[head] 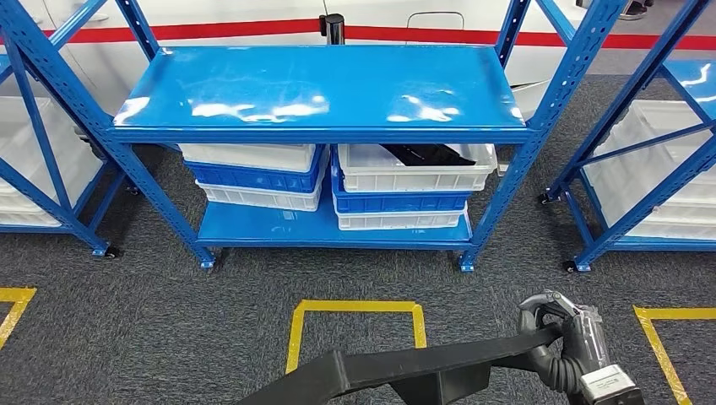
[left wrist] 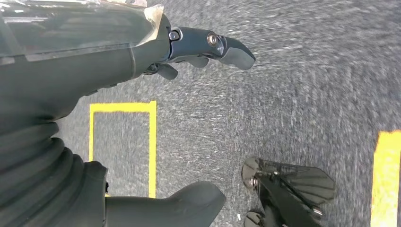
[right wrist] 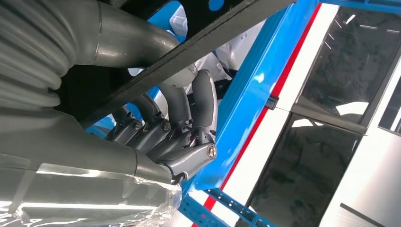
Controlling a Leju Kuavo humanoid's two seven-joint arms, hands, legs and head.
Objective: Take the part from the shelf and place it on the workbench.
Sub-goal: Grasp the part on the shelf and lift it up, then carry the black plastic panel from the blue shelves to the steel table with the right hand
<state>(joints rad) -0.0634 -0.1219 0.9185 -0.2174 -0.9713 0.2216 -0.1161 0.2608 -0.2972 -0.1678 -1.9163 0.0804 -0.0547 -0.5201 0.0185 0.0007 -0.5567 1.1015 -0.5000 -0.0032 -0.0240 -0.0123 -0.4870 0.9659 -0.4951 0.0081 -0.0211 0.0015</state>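
A long black part (head: 422,369) stretches across the bottom of the head view, above the carpet in front of the blue shelf (head: 321,84). My right hand (head: 561,337) grips its right end, fingers wrapped around the thin bar. In the right wrist view the same part (right wrist: 189,54) runs as a dark strip between the thumb and the curled fingers (right wrist: 182,132) of my right hand (right wrist: 156,142). My left hand (left wrist: 142,52) hangs over the carpet, fingers apart and holding nothing.
On the lower shelf stand stacked white and blue bins (head: 253,173); the upper right bin (head: 414,169) holds more black parts (head: 422,154). Other blue racks stand at the left (head: 42,152) and right (head: 642,143). Yellow tape squares (head: 355,308) mark the grey carpet.
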